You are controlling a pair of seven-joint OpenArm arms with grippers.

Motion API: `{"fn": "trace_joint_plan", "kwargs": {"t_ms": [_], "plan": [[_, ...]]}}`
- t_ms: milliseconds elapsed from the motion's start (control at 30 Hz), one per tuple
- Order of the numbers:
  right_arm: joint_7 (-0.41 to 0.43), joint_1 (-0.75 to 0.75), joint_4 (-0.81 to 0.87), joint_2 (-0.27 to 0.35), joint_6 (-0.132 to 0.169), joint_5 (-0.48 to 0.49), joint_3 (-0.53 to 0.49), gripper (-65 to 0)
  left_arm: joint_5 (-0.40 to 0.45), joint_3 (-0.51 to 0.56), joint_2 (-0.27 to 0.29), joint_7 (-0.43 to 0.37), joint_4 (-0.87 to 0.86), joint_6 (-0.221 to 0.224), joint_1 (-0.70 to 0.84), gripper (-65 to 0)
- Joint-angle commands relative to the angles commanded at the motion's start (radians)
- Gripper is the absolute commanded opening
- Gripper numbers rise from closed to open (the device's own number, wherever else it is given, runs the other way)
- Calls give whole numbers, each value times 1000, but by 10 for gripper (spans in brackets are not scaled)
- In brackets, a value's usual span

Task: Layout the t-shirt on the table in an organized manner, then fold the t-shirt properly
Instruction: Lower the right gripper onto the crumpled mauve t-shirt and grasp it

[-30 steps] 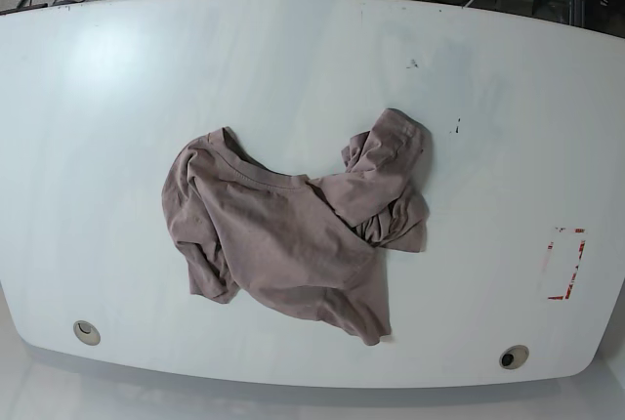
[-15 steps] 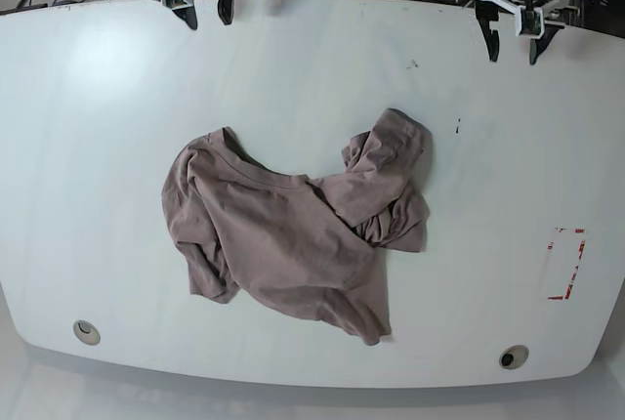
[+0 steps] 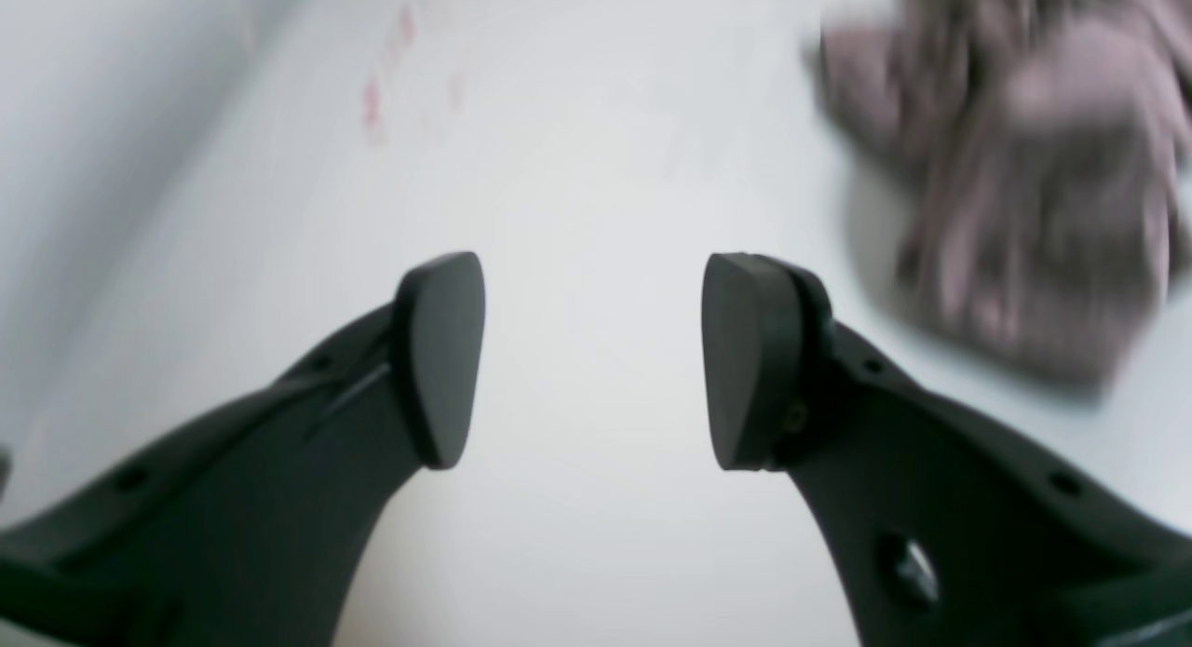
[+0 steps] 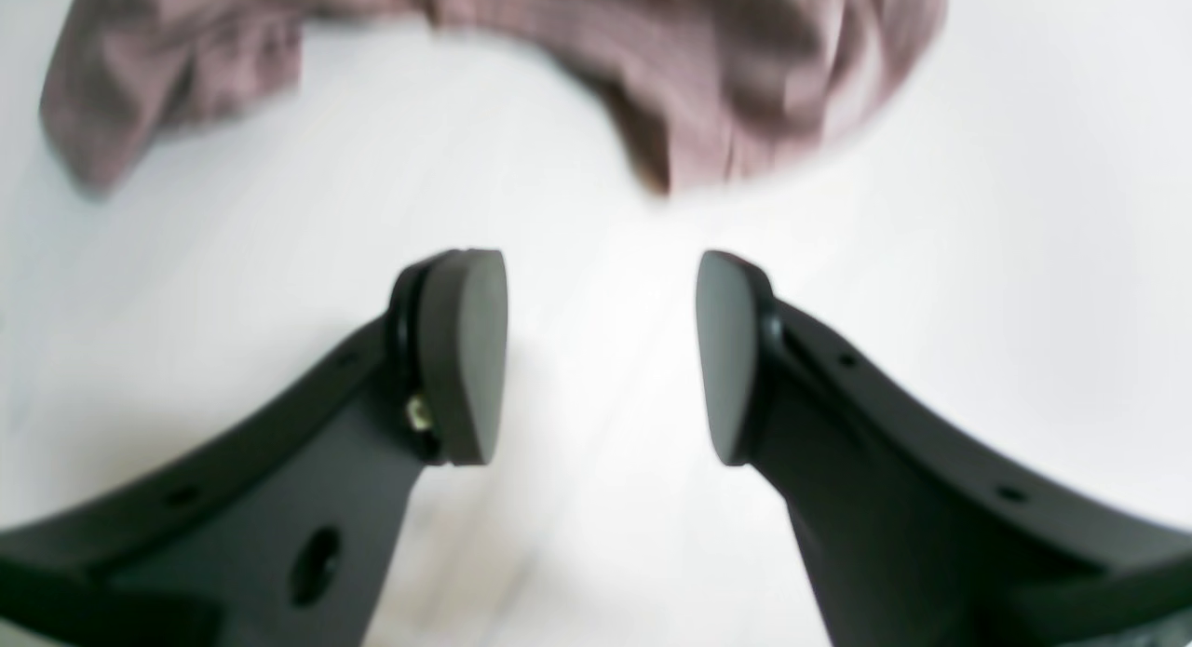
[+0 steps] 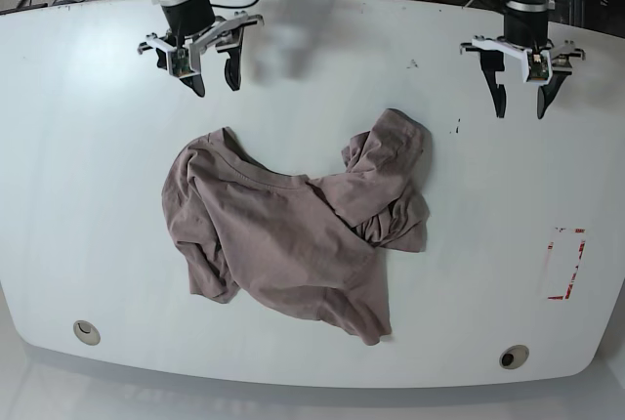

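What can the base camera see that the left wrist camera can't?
Only the base view shows the whole crumpled t-shirt, both open grippers, left gripper and right gripper, and two grommet holes. Only the left wrist view shows its fingertips close up. Both show the white table and red tape marks.
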Motion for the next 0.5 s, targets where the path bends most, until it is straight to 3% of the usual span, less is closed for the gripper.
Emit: {"fn": "trace_joint_plan", "kwargs": {"t_ms": [200,500], "plan": [[-78,112,-2,55,14,2,-18,-338,2,41,-2,80,0,0,-98,-304],[-206,270,-6,109,8,2,-129,-338,3,64,3,81,0,0,-166,-304]]}}
